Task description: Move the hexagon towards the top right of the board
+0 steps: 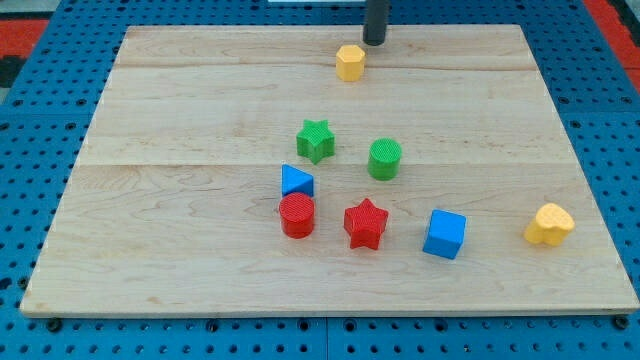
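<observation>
- Reference landmark: the yellow hexagon [350, 62], the task's own block. It sits near the top edge of the wooden board [180, 100], roughly at mid-width, so it is already high but not yet to the right.
- My tip [375, 42] stands just up and to the right of the yellow hexagon, close beside it; whether the two touch cannot be told. The arm carries no fingers, only a dark rod, so nothing is grasped; contact is by pushing alone.
- Progress, as a judgement: the vertical part of the move appears largely done. What remains is travel toward the view's right along the top edge. The tip is on the wrong side for that push and would need to come round to the hexagon's left.
- Other blocks, all below the yellow hexagon and well apart from it: green star [315, 140], green cylinder [385, 159], blue triangle [296, 181], red cylinder [297, 215], red star [365, 223], blue cube [445, 234], and a yellow heart-like block [549, 224] far down to the right.
- The path rightward from the hexagon is free of blocks.
- Markings: no brand, label or writing is legible anywhere.
</observation>
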{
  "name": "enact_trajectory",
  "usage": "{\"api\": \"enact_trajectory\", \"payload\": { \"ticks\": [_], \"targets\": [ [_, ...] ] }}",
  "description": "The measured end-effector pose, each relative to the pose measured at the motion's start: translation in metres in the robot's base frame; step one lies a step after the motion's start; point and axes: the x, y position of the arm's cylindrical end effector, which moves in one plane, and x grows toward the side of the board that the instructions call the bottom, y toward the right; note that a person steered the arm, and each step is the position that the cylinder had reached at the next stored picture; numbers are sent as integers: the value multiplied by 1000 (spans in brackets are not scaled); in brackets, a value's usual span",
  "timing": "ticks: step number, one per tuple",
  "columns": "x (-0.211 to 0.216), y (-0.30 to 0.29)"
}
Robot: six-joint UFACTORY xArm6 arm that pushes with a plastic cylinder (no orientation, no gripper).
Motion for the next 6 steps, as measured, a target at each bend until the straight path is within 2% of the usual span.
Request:
{"api": "enact_trajectory", "payload": {
  "ticks": [1, 2, 3, 4, 5, 6],
  "targets": [
    [1, -74],
    [49, -37],
    [23, 29],
    [16, 59],
    [31, 30],
    [77, 34]
  ]
}}
